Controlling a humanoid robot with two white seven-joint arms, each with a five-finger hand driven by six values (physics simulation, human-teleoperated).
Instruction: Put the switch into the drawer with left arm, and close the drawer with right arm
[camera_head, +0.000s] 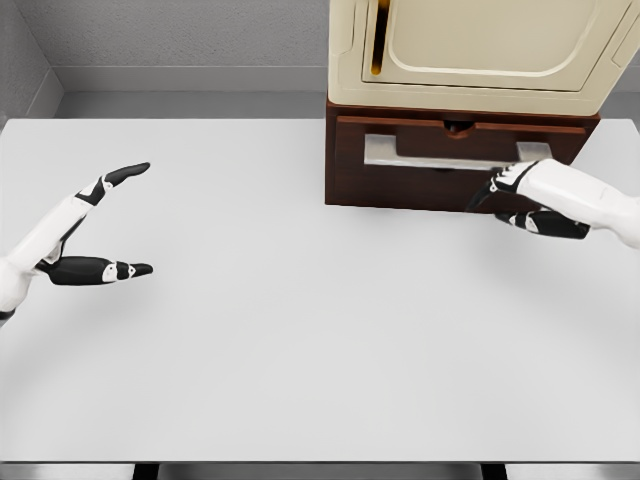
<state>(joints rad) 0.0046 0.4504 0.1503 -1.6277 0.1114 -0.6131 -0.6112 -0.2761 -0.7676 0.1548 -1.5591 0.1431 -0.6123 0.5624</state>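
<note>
Head view: a wide white tabletop (300, 330) fills most of the frame. At its far edge, right of the middle, stands a dark brown wooden cabinet (345, 165) carrying a cream-coloured appliance (480, 45) on top. The drawer (455, 150) in the cabinet's front has a pale grey bar handle and looks nearly shut, though whether a small gap remains cannot be told from this angle.

The left robot hand (100, 230) hovers over the tabletop at the left side, well apart from the cabinet, its fingers spread and relaxed, thumb and forefinger splayed wide, holding nothing. The right robot hand (525, 200) sits just at the drawer front, on its right part, with fingers loosely extended toward the handle and grasping nothing; it appears to touch or nearly touch the wood.

The switch is nowhere to be seen on the tabletop or in either hand. By that, it most likely lies inside the drawer already, out of sight.

As a judgement, the placing step looks done and the closing step is in hand, perhaps near its end. The next move calls for the right robot hand to press straight toward the cabinet until the drawer front sits flush, then draw back clear, while the left arm stays out of the way.
</note>
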